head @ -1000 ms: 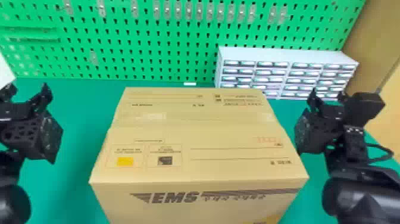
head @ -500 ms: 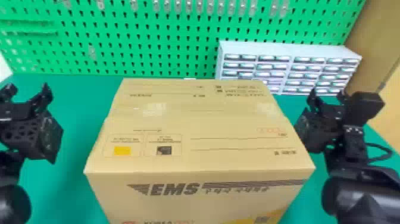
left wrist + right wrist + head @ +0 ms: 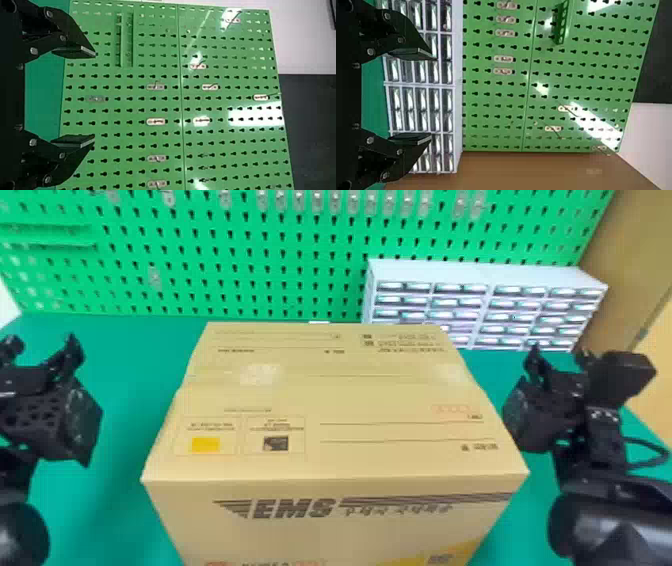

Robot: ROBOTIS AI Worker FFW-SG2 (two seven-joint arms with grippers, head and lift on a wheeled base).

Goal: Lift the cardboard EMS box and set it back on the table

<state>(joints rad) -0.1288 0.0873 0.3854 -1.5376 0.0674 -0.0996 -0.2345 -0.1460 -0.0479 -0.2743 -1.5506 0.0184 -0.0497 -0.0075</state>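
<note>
Cardboard EMS box (image 3: 320, 400), top closed and lettered front toward us, lies between the left claw (image 3: 42, 344) and the right claw (image 3: 559, 355), above the green counter (image 3: 125, 355); whether its underside touches, we cannot tell. On each claw we see the two fingers spread apart. Beyond the box we note a drawer cabinet (image 3: 480, 276) and a green pegboard (image 3: 250, 265).

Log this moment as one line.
left hand: open, empty | right hand: open, empty | EMS box: between the hands, top closed | drawer cabinet: behind box, right
</note>
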